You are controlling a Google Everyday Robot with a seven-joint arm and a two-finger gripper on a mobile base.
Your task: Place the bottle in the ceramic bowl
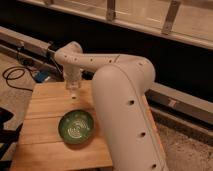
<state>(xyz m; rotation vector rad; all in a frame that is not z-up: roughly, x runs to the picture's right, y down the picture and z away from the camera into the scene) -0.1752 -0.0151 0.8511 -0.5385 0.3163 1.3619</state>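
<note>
The green ceramic bowl (pixel 76 126), with pale rings inside, sits on the wooden table (pixel 45 150) towards its front middle. My gripper (pixel 73 89) hangs at the end of the white arm over the far part of the table, behind the bowl. A small pale bottle (pixel 73 94) shows right at the gripper's lower end, upright and above the boards behind the bowl. It is held, not standing on the table. The bowl is empty.
My large white arm (pixel 125 110) covers the right half of the table. A dark rail and wall (pixel 150 55) run behind the table. Black cables (pixel 12 77) and a blue object (pixel 41 76) lie on the floor at the left.
</note>
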